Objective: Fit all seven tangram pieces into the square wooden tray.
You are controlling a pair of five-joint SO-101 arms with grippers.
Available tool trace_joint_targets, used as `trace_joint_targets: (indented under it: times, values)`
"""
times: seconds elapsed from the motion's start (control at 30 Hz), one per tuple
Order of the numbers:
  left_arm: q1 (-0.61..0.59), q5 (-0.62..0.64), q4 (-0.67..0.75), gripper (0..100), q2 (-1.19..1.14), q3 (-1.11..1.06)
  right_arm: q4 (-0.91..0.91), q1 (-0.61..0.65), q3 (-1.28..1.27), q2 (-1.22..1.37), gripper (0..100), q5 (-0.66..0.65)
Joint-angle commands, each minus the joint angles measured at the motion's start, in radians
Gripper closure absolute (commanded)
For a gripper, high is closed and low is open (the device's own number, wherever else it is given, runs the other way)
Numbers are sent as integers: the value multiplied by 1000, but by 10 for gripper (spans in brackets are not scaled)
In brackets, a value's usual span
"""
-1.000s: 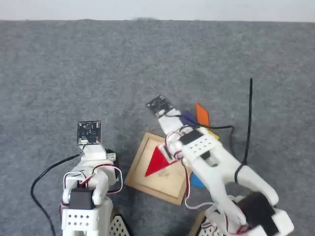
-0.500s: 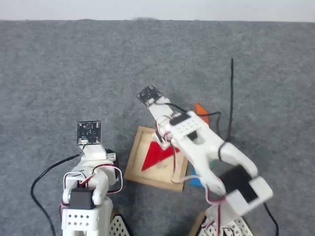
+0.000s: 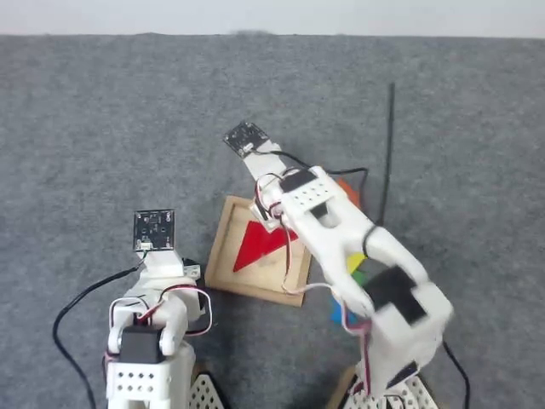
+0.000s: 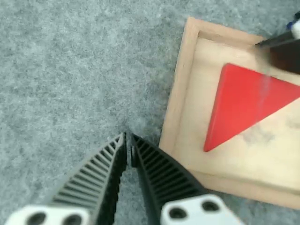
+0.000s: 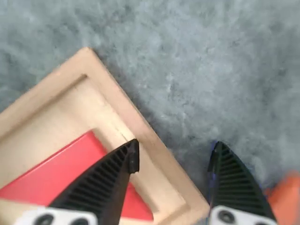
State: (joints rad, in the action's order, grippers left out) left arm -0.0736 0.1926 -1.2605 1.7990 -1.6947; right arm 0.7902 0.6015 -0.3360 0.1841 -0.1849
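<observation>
The square wooden tray lies tilted on the grey mat with the red triangle inside it. My right gripper is open astride the tray's far rim: one finger is inside the tray by the red triangle, the other outside on the mat. My left gripper is shut and empty, low over the mat just off the tray's left rim. Orange, yellow, green and blue pieces lie to the right, partly hidden by the right arm.
A black cable runs from the right arm across the mat behind the pieces. Open grey mat stretches far and to the left of the tray. An orange piece shows near the right gripper's outer finger.
The right arm has swung left and farther out, dragging the tray with the red triangle left and away. The left arm has kept still.
</observation>
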Motion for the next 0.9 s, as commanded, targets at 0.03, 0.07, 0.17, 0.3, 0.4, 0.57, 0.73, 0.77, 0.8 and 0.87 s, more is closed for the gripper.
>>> trace_joint_targets:
  times: [0.03, 0.07, 0.17, 0.3, 0.4, 0.57, 0.73, 0.77, 0.8, 0.87]
  values:
    - [-6, -8, -2, 986, 20, 12, -71, 12, -115, -255, 746, 25]
    - [-6, -8, -2, 986, 20, 12, -94, 25, -155, -285, 746, 46]
    - [-6, -8, -2, 986, 20, 12, -179, 65, -242, -309, 746, 112]
    - [-6, -8, -2, 986, 20, 12, -255, 137, -264, -262, 746, 224]
    - [-6, -8, -2, 986, 20, 12, -285, 176, -249, -197, 745, 265]
    - [-9, -8, -2, 987, 20, 12, -295, 223, -218, -96, 745, 269]
    - [-6, -9, -2, 987, 20, 12, -229, 239, -207, -64, 745, 264]
    - [-6, -9, -2, 987, 20, 12, -197, 242, -206, -68, 745, 262]
    - [-6, -9, -2, 987, 20, 12, -159, 242, -206, -77, 745, 262]
    - [-6, -9, -2, 987, 20, 12, -84, 240, -210, -101, 745, 233]
